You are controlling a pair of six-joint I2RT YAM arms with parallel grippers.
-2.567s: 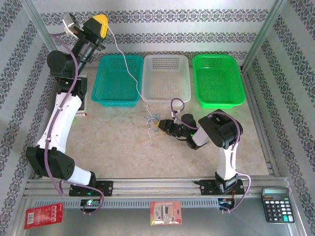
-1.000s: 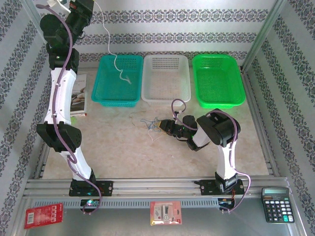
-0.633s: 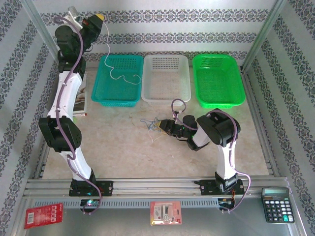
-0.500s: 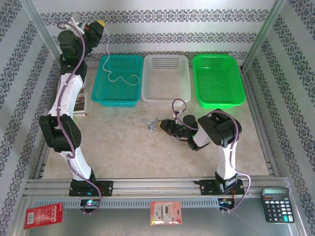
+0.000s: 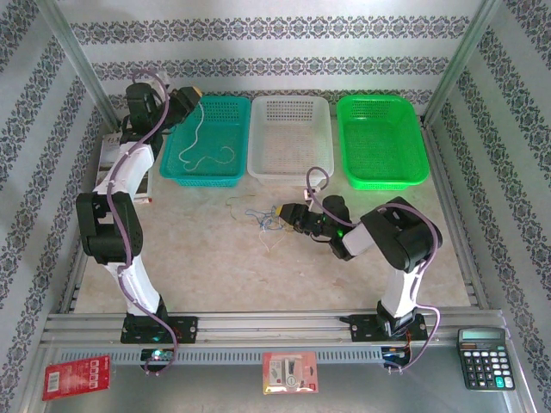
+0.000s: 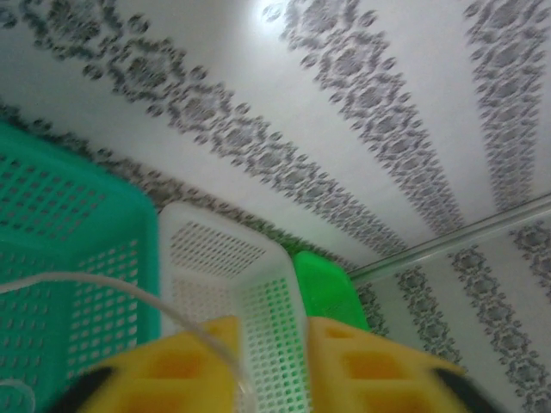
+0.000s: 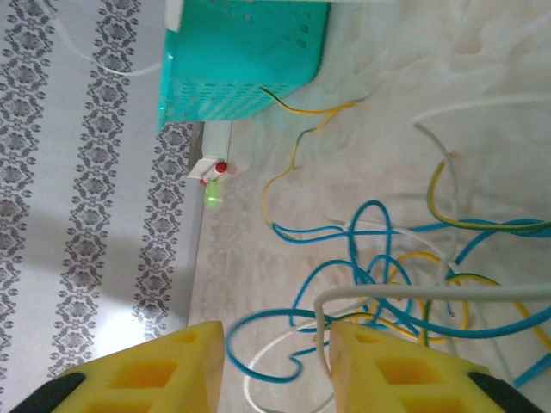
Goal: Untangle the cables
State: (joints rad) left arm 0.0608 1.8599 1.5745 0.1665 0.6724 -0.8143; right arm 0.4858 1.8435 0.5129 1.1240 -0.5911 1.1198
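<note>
The left gripper [image 6: 274,348] is seen with its yellow fingers [image 6: 181,370] parted by a narrow gap, and nothing is clamped between them. A white cable [image 6: 103,280] is draped across the tip of one finger and drops into that gap along the finger's inner edge. Beyond the fingertips it is looped inside the teal basket [image 5: 202,180]. The white basket [image 6: 258,292] is seen straight ahead of the gap. The right gripper [image 7: 277,348] is spread wider. The tangle of cables [image 7: 387,258], blue, yellow and whitish, is strewn just ahead of its fingertips. One whitish strand [image 7: 320,335] is threaded between the fingers, close beside one and clear of the other.
</note>
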